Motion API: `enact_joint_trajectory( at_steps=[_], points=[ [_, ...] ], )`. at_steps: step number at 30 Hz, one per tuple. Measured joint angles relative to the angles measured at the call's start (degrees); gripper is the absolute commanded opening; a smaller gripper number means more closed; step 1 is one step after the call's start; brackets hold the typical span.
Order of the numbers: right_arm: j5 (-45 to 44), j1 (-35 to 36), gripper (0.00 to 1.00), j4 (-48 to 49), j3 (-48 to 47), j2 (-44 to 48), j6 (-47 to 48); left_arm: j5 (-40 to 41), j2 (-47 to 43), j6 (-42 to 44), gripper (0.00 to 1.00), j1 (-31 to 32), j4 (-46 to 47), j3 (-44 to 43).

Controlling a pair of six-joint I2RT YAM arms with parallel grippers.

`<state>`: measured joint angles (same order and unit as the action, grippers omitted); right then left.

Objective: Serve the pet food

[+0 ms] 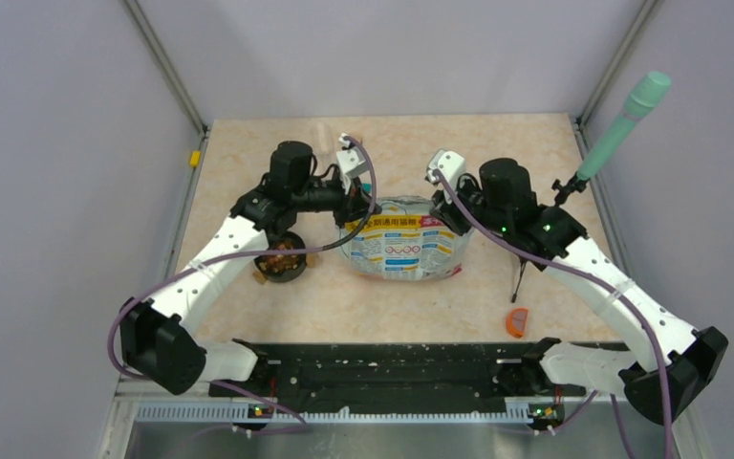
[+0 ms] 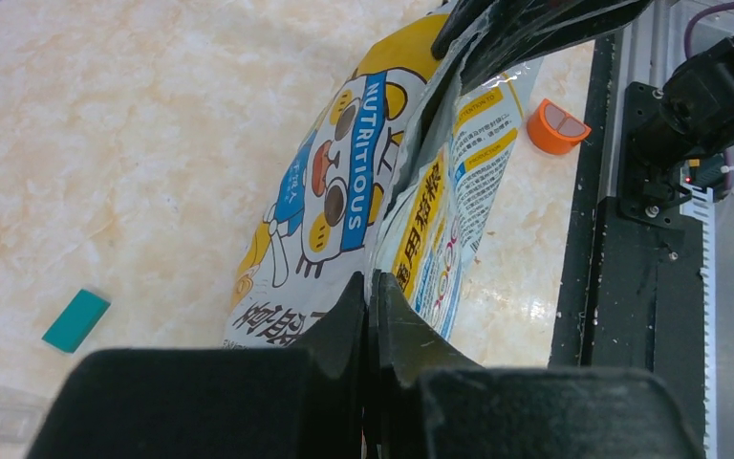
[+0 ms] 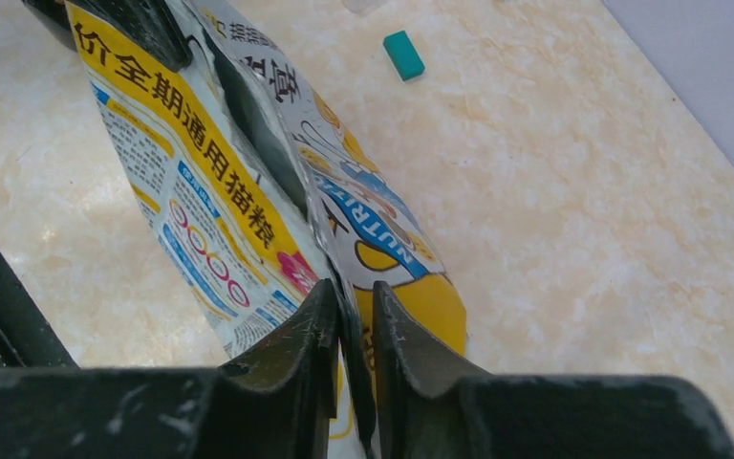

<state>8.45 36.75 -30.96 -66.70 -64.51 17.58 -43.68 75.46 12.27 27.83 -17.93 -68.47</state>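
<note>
The glossy cat-food bag (image 1: 403, 246), printed in yellow, blue and magenta, is held between both grippers at the table's middle. My left gripper (image 1: 356, 203) is shut on the bag's left edge; its jaws pinch the foil in the left wrist view (image 2: 371, 290). My right gripper (image 1: 451, 203) is slightly open around the right edge, with foil between its jaws in the right wrist view (image 3: 354, 304). The cartoon-cat face of the bag (image 2: 339, 191) shows there too (image 3: 201, 182). Brown kibble (image 1: 282, 258) lies in a black bowl (image 1: 293, 274) left of the bag, partly under my left arm.
An orange cap (image 1: 517, 321) lies near the front right and also shows in the left wrist view (image 2: 554, 126). A small teal block (image 2: 76, 319) lies on the table beyond the bag (image 3: 403, 54). A mint-green handled tool (image 1: 621, 124) leans at the right wall. A yellow piece (image 1: 194, 158) sits at the left edge.
</note>
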Motion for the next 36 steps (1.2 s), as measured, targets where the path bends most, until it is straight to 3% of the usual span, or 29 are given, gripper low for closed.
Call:
enact_joint_trajectory(
  at_steps=[2,3,4,26,28,34,36],
  points=[
    [-0.2,-0.98,0.21,-0.09,-0.04,0.55,0.17,0.04,-0.11,-0.17,0.0,-0.81,-0.15,0.02],
    [-0.37,-1.29,0.04,-0.17,-0.07,0.74,0.22,0.07,-0.22,-0.22,0.0,-1.14,-0.26,0.02],
    [-0.52,-1.49,0.0,-0.24,-0.11,0.83,0.24,0.09,-0.35,-0.22,0.0,-1.36,-0.33,0.09],
    [5.64,-1.81,0.0,-1.42,0.13,1.84,5.18,-2.34,-2.69,1.2,0.0,-3.32,-2.45,1.38],
    [5.7,-1.9,0.0,1.22,2.58,3.34,6.88,-2.36,-2.69,1.2,0.0,-3.37,-2.27,1.42],
    [4.26,-1.95,0.0,23.41,22.6,16.98,13.53,-2.97,-3.82,1.64,0.0,-3.37,1.84,4.17],
    [3.28,-1.95,0.0,27.65,25.29,18.51,15.04,-2.32,-4.94,2.8,0.0,-3.37,4.48,6.1]
  ],
)
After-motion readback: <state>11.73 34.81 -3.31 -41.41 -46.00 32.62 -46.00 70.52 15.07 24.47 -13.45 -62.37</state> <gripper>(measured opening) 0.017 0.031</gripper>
